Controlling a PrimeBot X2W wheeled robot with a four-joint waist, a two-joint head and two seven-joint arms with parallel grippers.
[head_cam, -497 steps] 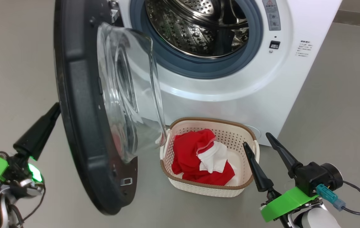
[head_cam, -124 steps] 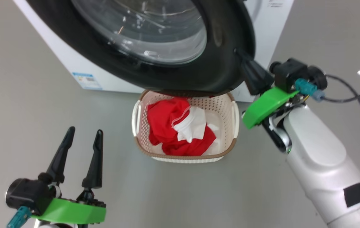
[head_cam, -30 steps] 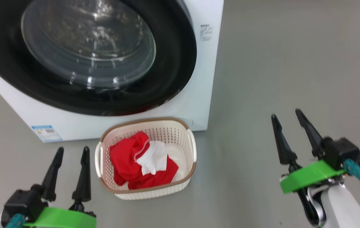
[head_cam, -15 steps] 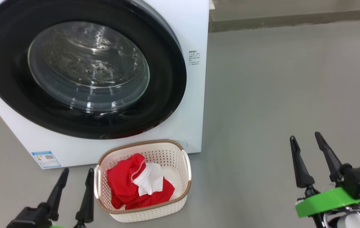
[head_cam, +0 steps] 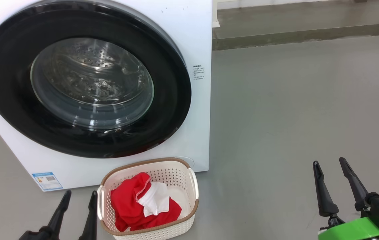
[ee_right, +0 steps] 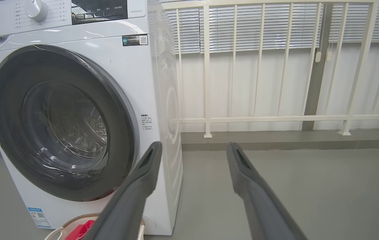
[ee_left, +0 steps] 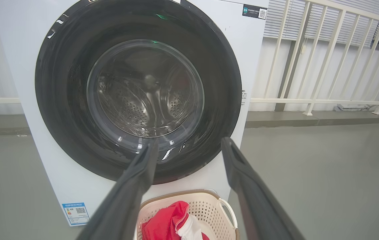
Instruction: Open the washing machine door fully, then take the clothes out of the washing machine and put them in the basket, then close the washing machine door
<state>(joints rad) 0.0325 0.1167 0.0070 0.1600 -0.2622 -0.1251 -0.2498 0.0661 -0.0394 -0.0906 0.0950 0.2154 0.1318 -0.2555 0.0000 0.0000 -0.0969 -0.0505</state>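
The black-rimmed washing machine door is shut; red-and-white clothes lie in the cream basket just before it.

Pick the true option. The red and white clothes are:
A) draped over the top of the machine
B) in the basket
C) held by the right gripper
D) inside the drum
B: the clothes lie heaped in the basket, which stands just in front of the shut washing machine door.
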